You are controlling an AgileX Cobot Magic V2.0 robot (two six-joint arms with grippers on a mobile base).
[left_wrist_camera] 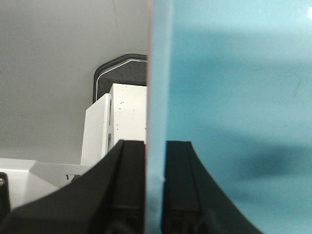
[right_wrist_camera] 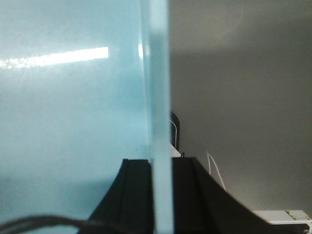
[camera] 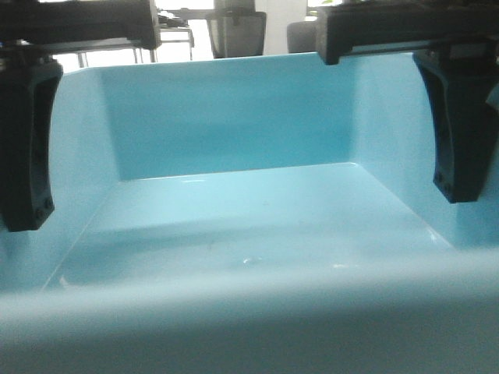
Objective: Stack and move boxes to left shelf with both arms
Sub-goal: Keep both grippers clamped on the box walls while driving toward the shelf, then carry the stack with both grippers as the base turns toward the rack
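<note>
The light blue box (camera: 234,218) fills the front view, its open inside facing me and its near rim blurred across the bottom. My left gripper (camera: 23,210) is shut on the box's left wall, with one black finger inside. My right gripper (camera: 460,187) is shut on the right wall in the same way. In the left wrist view the left gripper (left_wrist_camera: 155,146) pinches the blue wall (left_wrist_camera: 219,97), and its thin outer edge (left_wrist_camera: 149,73) looks faintly pink. The right gripper (right_wrist_camera: 161,163) clamps the blue rim (right_wrist_camera: 158,73). The left shelf is out of view.
Past the box's far rim I see bright windows and a dark bin-like shape (camera: 238,31). Below the left wrist lie a white machine body (left_wrist_camera: 122,112) and grey floor (left_wrist_camera: 48,58). Grey floor (right_wrist_camera: 243,73) and a thin white cable (right_wrist_camera: 214,170) show below the right wrist.
</note>
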